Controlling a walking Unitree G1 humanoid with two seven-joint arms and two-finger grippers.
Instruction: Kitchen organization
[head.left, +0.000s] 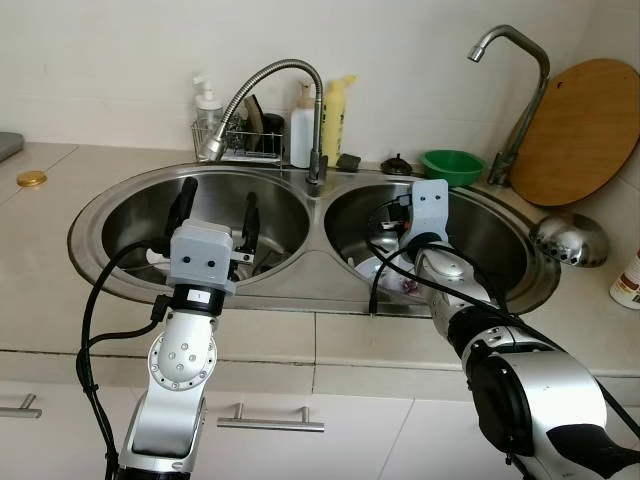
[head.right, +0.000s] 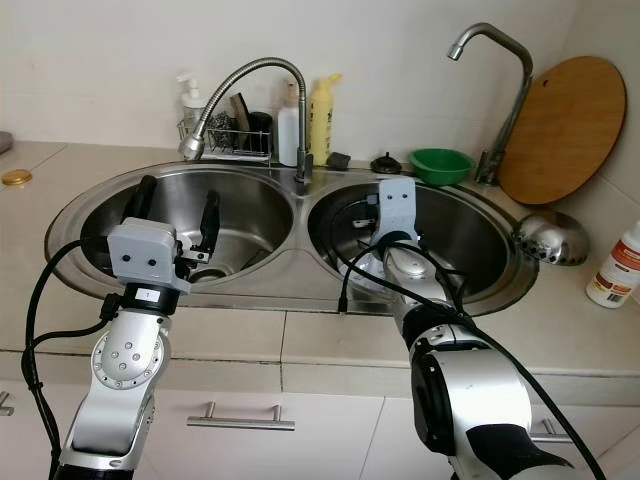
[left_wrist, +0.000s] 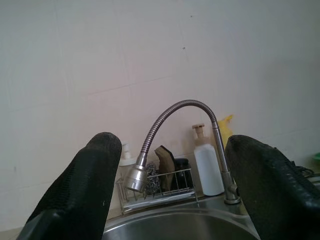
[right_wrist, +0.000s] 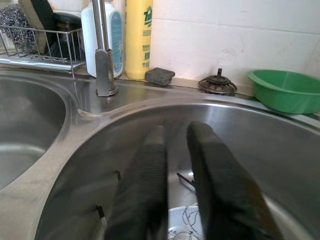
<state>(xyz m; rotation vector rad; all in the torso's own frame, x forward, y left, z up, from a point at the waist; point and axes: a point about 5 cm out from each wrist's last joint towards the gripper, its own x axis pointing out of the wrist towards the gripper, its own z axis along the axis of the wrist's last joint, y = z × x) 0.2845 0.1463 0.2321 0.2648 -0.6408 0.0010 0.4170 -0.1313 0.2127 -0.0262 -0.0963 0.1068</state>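
- Right gripper (right_wrist: 175, 170), fingers nearly pressed together with nothing between, reaches into the right sink basin (head.left: 500, 240), hiding most of a white plate (right_wrist: 187, 222).
- Left gripper (head.left: 213, 215), spread wide and empty, hovers over the left basin (head.left: 130, 215).
- Faucet (left_wrist: 170, 130) stands behind.

Steel-grey double sink (head.left: 300, 268), green bowl (head.left: 452, 165), yellow bottle (head.left: 335, 118), white bottle (head.left: 301, 130) with blue label, brown round board (head.left: 583, 130), beige desk (head.left: 250, 335), white plate (right_wrist: 182, 222) with thin dark line pattern, black-fingered hands
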